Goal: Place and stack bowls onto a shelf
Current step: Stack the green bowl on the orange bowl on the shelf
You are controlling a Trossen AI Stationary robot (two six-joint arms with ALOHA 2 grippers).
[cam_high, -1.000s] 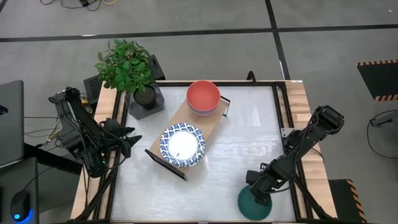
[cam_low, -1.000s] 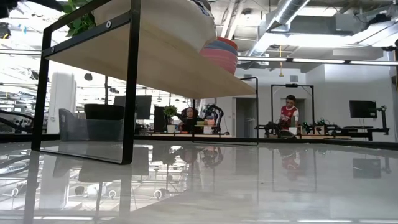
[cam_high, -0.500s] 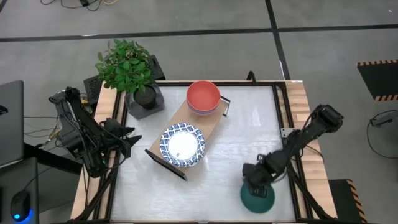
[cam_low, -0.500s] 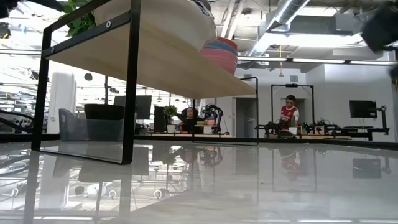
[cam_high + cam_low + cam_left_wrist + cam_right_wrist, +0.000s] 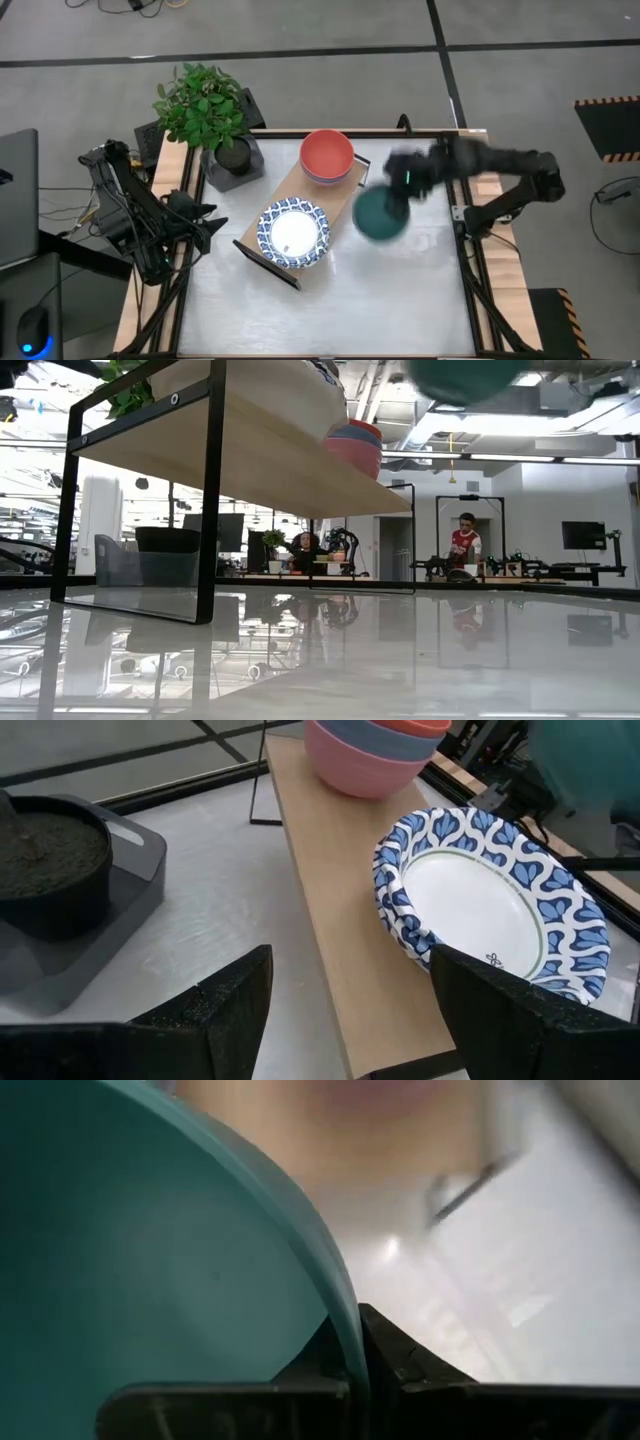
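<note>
Your right end effector [image 5: 392,195] is clenched on the rim of the round teal green bowl [image 5: 380,213], and you can see the bowl's thin wall pinched between the two dark fingers [image 5: 390,1355] in the right wrist view. The bowl hangs in the air above the pale glossy counter [image 5: 400,290], just beside the far end of the low light-wood shelf with black metal frame ends [image 5: 340,205]. From the table-height camera only the bowl's rounded underside shows at the top of the picture, well clear of the counter surface.

On the shelf's far end sits a stack of plain round bowls [image 5: 327,155]: red on top, slate blue under it and pink at the bottom, as the left wrist view shows. The teal bowl is near this stack but not touching it. On the shelf's near end rests the shallow white dish with a blue patterned rim [image 5: 293,232]; whether more dishes lie under it you cannot tell from these views.

Your left end effector [image 5: 205,222] waits at the left edge of the counter with its fingers spread wide and nothing between them, pointing toward the patterned dish. A green potted plant in a dark pot on a grey tray [image 5: 215,130] stands at the far left corner, beside the shelf.
</note>
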